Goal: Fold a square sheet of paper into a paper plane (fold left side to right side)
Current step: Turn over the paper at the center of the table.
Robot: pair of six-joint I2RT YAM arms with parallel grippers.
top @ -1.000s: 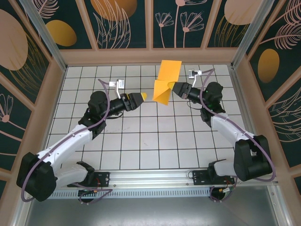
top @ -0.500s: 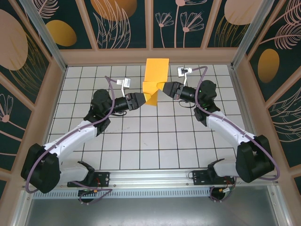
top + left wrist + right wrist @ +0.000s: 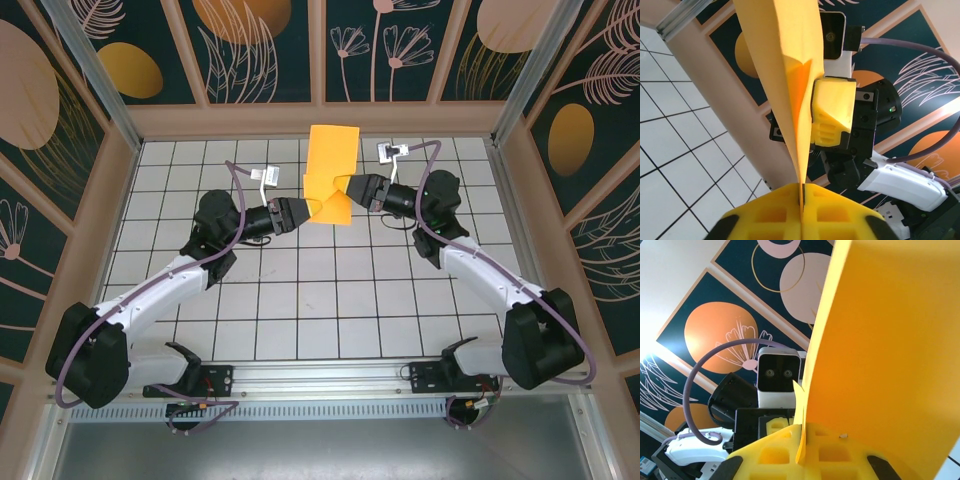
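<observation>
The two arms are bolted to a metal rail [image 3: 320, 378] at the near edge of the tabletop [image 3: 300, 310]. The left arm [image 3: 150, 295] reaches up and inward from its corner, and the right arm [image 3: 490, 272] does the same from the other side. They meet over the far middle tiles. Between them is the orange paper sheet [image 3: 331, 165], folded and lifted off the white grid, with its longer part running toward the back wall in the overhead view.

The left pincer [image 3: 303, 211] is clenched on the sheet's lower left edge. In its wrist view the two yellow fingers [image 3: 785, 196] are pressed together with the thin paper caught in the seam. From there the sheet rises edge-on, its layers parting slightly higher up.

Just beyond, the right pincer [image 3: 349, 188] grips the same sheet from the opposite side. One of its yellow pads [image 3: 832, 107] lies flat against the paper. In the right wrist view its fingers [image 3: 785, 460] are closed on a paper edge, and the broad orange face of the sheet stands up to the right. Past that edge, the left arm's white wrist camera [image 3: 778, 372] looks back.

Farthest off are the dark teal wall panels [image 3: 265, 50], printed with flowers and dull orange ovals.
</observation>
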